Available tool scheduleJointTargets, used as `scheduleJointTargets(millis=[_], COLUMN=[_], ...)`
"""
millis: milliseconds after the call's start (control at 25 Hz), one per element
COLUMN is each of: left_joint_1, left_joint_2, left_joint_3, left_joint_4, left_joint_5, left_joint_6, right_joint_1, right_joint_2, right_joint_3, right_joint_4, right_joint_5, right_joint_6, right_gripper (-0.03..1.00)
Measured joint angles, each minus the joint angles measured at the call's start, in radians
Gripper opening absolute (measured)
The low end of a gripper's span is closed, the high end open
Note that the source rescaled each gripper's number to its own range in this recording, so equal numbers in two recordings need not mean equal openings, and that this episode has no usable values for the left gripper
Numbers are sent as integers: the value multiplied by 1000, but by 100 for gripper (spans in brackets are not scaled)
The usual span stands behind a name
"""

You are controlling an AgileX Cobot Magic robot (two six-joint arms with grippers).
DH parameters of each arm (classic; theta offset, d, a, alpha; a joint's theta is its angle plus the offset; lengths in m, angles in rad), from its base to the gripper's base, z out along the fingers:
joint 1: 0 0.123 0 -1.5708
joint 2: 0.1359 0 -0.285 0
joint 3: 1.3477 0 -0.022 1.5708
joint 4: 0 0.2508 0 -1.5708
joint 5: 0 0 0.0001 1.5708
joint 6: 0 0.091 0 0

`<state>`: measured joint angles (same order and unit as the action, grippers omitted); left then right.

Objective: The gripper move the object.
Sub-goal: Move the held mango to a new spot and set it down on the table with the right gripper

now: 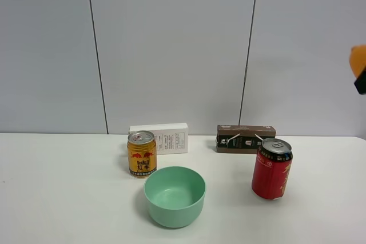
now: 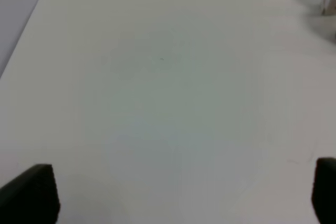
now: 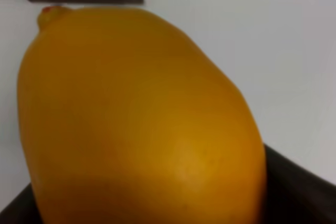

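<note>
Starting at the left: holding the left gripper (image 2: 181, 174) spread wide, fingers (image 2: 29, 192) well apart, above a bare stretch of the white table (image 2: 157, 77). Pinching nothing, and apparently parked clear of the work; not appearing in the high view at all.

Passing next to the gold can (image 1: 142, 154), standing upright just in front of the white box (image 1: 160, 138). Then to the green bowl (image 1: 174, 195), sitting open-mouthed near the front middle, seemingly the handiest spot for receiving something round, though no goal is being named. Moving on to the dark box (image 1: 246, 139), lying along the back, and the red can (image 1: 272, 168), standing upright just in front of its right end.

Reaching the far right edge: holding the mango (image 1: 358, 60) high in the air, well apart from everything on the table, half cut off by the frame. Pinching it in the right gripper (image 1: 361, 86), with dark fingers (image 3: 299, 192) showing on either side beneath the fruit in the wrist view. Raising it that high probably for clearing the red can. Judging the lift done, the set-down not yet.
</note>
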<state>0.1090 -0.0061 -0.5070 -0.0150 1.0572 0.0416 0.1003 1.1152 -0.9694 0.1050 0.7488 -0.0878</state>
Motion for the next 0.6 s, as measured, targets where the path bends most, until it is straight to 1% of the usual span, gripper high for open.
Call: scheduleJointTargets(millis=[120,280,440,600], left_joint_1=[0,0,0,0], left_joint_2=[0,0,0,0], left_joint_3=[0,0,0,0], left_joint_4=[0,0,0,0], left_joint_5=[0,0,0,0], left_joint_6=[0,0,0,0], right_joint_1=[76,178,264,337], right_joint_2=[80,266,519,761], right_joint_3=[-98,-265,-489,-702], right_joint_4=[2,2,3,2], right_joint_5=[0,0,4,49], right_joint_6=[-17,-29,-30,-31], right_gripper=[0,0,0,0])
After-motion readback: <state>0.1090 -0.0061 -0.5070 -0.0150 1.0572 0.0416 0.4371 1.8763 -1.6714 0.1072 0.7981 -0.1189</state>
